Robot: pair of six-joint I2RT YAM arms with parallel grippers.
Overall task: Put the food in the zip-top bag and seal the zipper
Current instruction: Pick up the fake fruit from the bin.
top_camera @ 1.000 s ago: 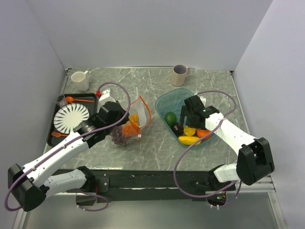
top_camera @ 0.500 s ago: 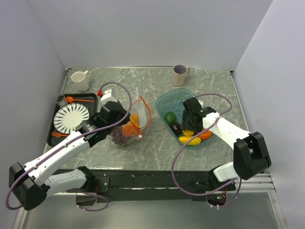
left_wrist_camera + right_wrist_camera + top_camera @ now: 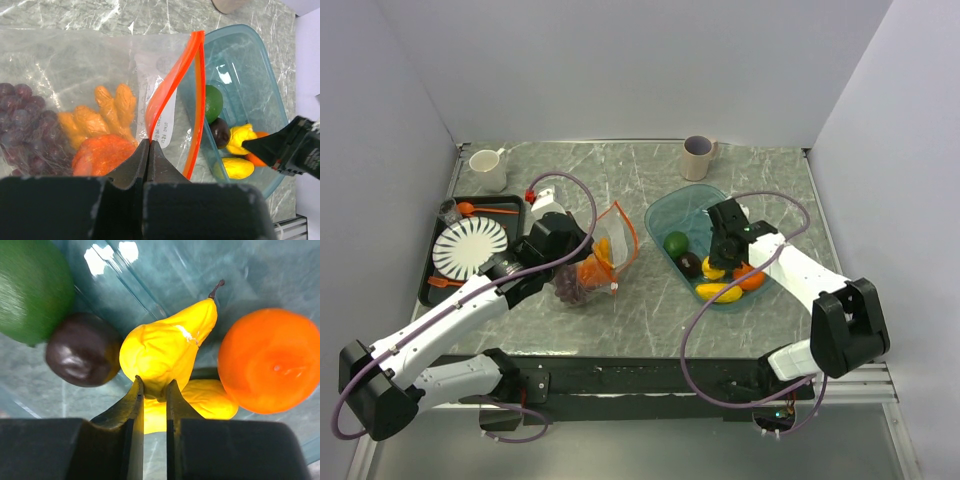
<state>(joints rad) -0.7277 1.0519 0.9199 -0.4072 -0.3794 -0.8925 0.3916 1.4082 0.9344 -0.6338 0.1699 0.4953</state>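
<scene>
Fingers of right gripper (image 3: 153, 388) nearly closed, pinching the fat end of the yellow pear (image 3: 165, 350), stem pointing away. Wrist points down into the teal bowl (image 3: 665, 212). Right arm folds at the elbow by the table's right edge, forearm angled left and forward.

Around the pear in the bowl: plum (image 3: 82, 356) touching on one side, avocado (image 3: 30, 290) beyond it, orange (image 3: 270, 360) on the other side, second yellow piece (image 3: 205, 402) underneath.

Left gripper (image 3: 149, 144) is clamped tight on the zipper (image 3: 172, 82) strip, holding the mouth open toward the bowl. Left arm runs diagonally from the near-left base.

Zip-top bag (image 3: 75, 55) lies on the table (image 3: 640, 170) just left of the bowl, with grape bunch (image 3: 20, 115) and orange bits (image 3: 100, 120) inside.

White label (image 3: 162, 120) on the bag: print too small to read.
</scene>
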